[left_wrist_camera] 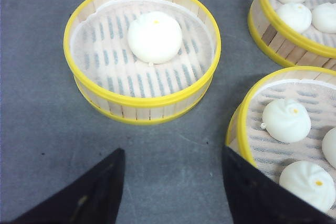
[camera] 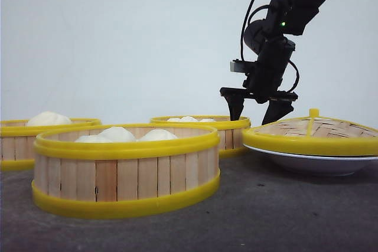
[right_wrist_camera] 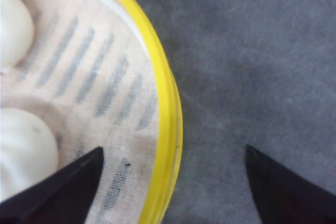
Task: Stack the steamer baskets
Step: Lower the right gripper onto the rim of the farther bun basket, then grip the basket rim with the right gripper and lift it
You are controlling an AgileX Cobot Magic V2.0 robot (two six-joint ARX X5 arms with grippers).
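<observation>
Now right tool (camera: pixel 256 110) wide open, empty, straddling rear basket (camera: pixel 201 127) rim.

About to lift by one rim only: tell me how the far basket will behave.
The far basket likely stays stiff: wooden slats, yellow rims. Gripped on one side by the right gripper, it may tilt, and its buns lie loose, so they could roll. Probably light.

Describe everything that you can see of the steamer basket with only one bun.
The one-bun steamer basket is round and low, with light wooden slat walls, yellow rims top and bottom, and a white cloth over its slatted floor. One white bun lies inside, off centre. It stands upright on the grey table, apart from the other baskets, untouched.
</observation>
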